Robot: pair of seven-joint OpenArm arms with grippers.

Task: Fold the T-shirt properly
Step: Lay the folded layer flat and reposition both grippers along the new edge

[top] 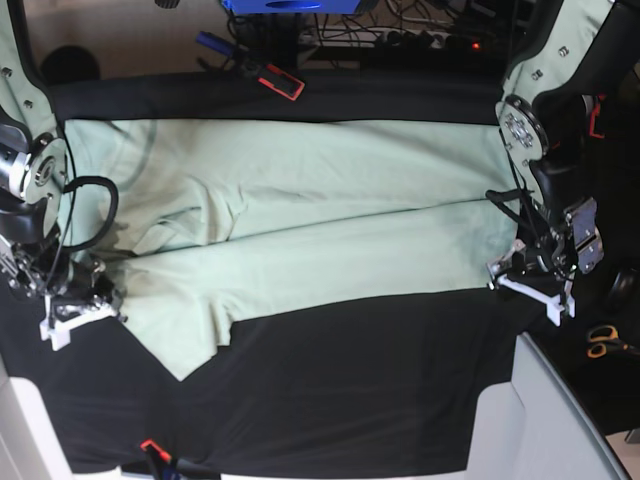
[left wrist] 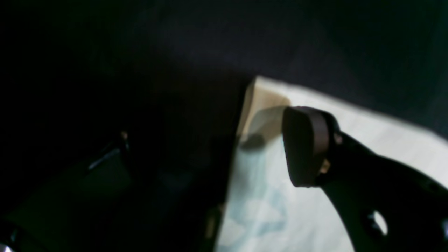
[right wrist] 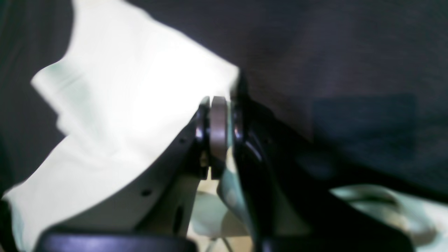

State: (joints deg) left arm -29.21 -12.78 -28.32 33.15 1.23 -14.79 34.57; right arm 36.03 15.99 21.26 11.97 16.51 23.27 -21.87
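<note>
The pale mint-green T-shirt [top: 300, 230] lies spread across the black table, one flap folded over along its middle. My right gripper [top: 100, 292] is at the shirt's left edge in the base view. The right wrist view shows that gripper [right wrist: 220, 101] shut, with a strip of the T-shirt [right wrist: 122, 105] pinched between its pads. My left gripper [top: 503, 272] is at the shirt's right lower corner. In the left wrist view the gripper [left wrist: 210, 147] is open: one finger pad [left wrist: 304, 147] hovers over the T-shirt [left wrist: 280, 210], the other over dark table beside the cloth's edge.
The table is covered in black cloth [top: 350, 380]. A red-and-black tool [top: 281, 81] lies behind the shirt, orange-handled scissors [top: 603, 345] lie off the right edge, and a small red clip [top: 150, 447] sits at the front. A pale grey panel [top: 540, 420] borders the lower right.
</note>
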